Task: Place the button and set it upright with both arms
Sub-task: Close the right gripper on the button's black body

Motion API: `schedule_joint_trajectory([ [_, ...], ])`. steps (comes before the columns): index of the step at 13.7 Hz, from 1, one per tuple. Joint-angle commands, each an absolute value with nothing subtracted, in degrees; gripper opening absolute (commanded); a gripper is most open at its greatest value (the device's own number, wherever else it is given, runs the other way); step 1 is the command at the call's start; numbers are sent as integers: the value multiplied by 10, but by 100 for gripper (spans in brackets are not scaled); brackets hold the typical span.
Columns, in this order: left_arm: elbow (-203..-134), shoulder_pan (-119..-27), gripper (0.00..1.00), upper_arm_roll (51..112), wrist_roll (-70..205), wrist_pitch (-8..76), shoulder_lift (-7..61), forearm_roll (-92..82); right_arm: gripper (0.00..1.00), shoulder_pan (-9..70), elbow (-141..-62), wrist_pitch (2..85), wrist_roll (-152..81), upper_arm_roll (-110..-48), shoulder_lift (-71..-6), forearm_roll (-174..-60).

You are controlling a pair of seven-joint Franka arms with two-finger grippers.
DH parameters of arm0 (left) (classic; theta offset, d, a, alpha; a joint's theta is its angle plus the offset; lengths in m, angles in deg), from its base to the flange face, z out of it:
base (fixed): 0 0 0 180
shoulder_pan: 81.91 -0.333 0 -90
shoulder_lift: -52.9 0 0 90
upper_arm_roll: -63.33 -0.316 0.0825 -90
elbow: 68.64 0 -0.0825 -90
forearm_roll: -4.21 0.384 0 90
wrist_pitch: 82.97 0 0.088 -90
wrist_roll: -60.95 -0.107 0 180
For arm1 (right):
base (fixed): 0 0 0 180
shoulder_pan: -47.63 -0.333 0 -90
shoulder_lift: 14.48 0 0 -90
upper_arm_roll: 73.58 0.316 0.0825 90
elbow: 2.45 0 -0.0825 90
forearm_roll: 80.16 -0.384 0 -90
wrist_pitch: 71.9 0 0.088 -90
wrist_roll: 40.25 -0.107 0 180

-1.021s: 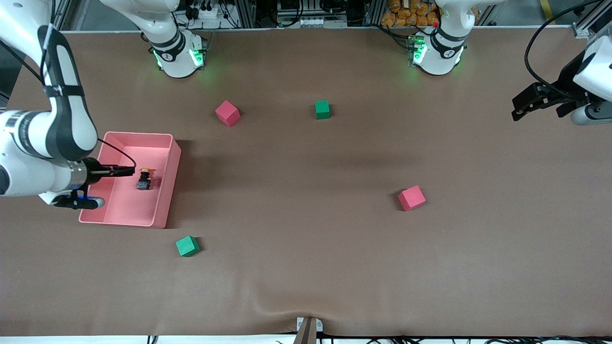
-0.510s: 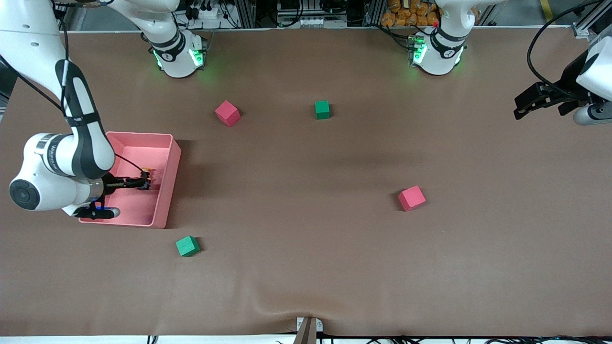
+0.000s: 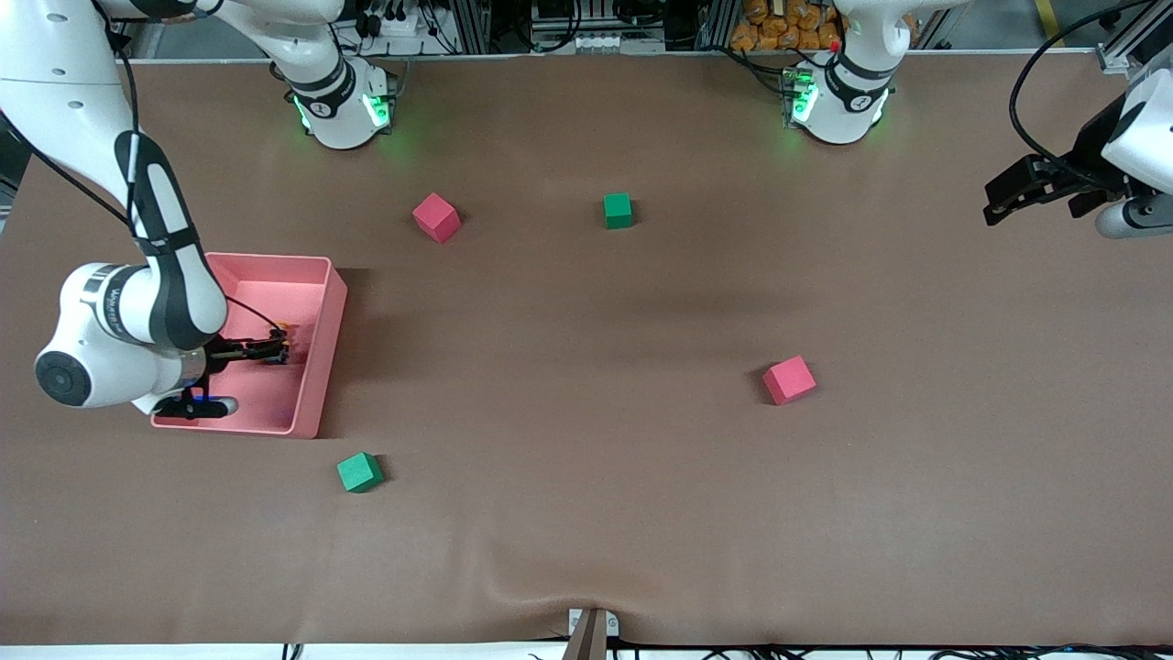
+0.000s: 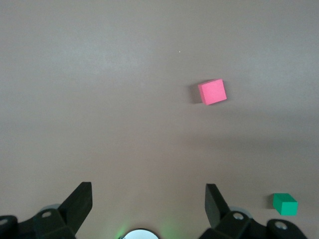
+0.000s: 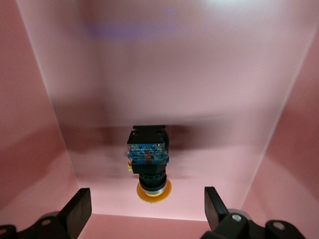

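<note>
Covering the table (image 3: 586, 513), brown cloth wrinkles by its near edge.

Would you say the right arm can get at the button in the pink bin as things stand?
Probably yes. The right gripper is already inside the pink bin, open, with the button lying on its side below its fingers and nothing in the way.

Pink bin (image 3: 312, 266), red cubes (image 3: 435, 217), green cubes (image 3: 618, 210)
</note>
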State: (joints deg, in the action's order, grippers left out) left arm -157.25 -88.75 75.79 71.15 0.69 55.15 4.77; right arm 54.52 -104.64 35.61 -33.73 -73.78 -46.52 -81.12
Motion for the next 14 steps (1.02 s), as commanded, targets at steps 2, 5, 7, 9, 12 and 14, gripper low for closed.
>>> schedule_joint_trajectory([
  [2, -1573, -896, 100, 762, 701, -5, 562, 49, 100, 535, -1074, 362, -332, -743, -462, -801],
  [5, -1572, -897, 100, 762, 702, -4, 562, 49, 100, 532, -1078, 373, -333, -748, -468, -785],
  [7, -1572, -898, 100, 761, 701, -4, 562, 49, 100, 526, -1081, 374, -334, -748, -474, -778],
  [9, -1571, -906, 100, 762, 701, -2, 562, 48, 100, 525, -1083, 377, -335, -748, -479, -778],
  [12, -1571, -905, 100, 762, 697, 3, 561, 51, 100, 525, -1094, 391, -336, -748, -480, -778],
  [14, -1571, -907, 100, 762, 697, 3, 561, 50, 100, 525, -1105, 416, -336, -748, -482, -779],
])
